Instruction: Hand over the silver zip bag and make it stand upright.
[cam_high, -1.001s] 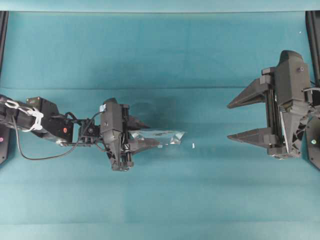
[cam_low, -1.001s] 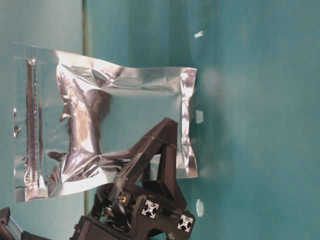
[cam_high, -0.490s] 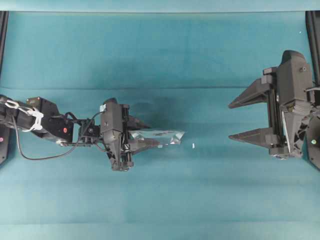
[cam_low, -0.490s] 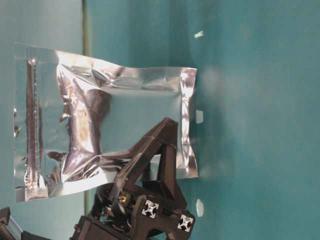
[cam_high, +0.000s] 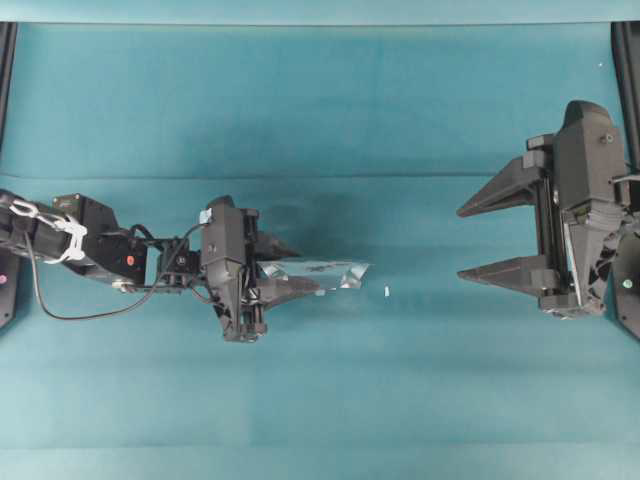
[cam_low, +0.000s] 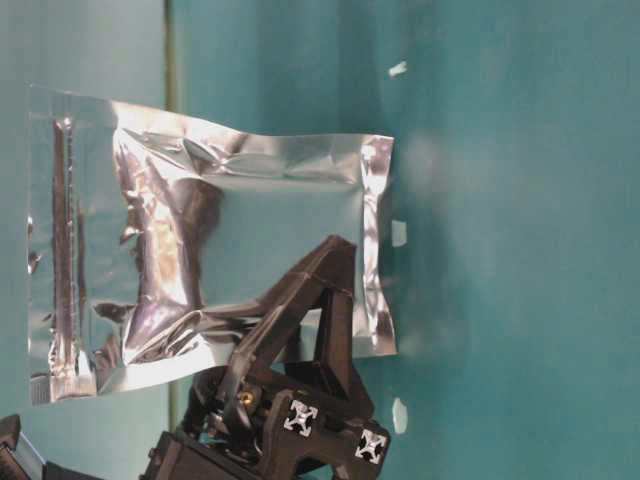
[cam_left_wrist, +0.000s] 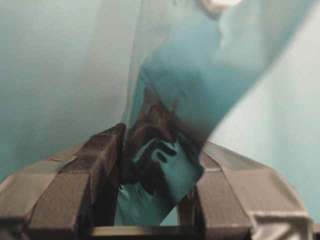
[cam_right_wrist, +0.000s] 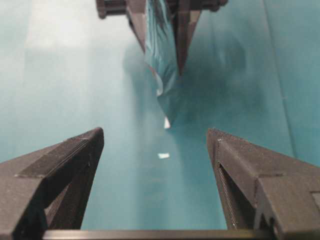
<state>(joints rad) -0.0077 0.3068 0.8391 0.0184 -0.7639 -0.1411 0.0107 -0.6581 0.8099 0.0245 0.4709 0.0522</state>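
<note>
The silver zip bag (cam_high: 325, 274) is a shiny crinkled foil pouch held edge-up in the air. My left gripper (cam_high: 290, 268) is shut on its lower part. In the table-level view the bag (cam_low: 200, 240) fills the left half, with the left gripper (cam_low: 335, 285) clamped on its bottom edge. In the left wrist view the foil (cam_left_wrist: 165, 145) sits pinched between my two pads. My right gripper (cam_high: 463, 243) is wide open and empty, far to the right of the bag. In the right wrist view the bag (cam_right_wrist: 162, 55) hangs far ahead of my right gripper (cam_right_wrist: 155, 142).
A tiny white speck (cam_high: 386, 291) lies on the teal cloth (cam_high: 320, 120) just right of the bag; it also shows in the right wrist view (cam_right_wrist: 163, 155). Dark frame rails stand at the left (cam_high: 6, 60) and right (cam_high: 628, 60) table edges.
</note>
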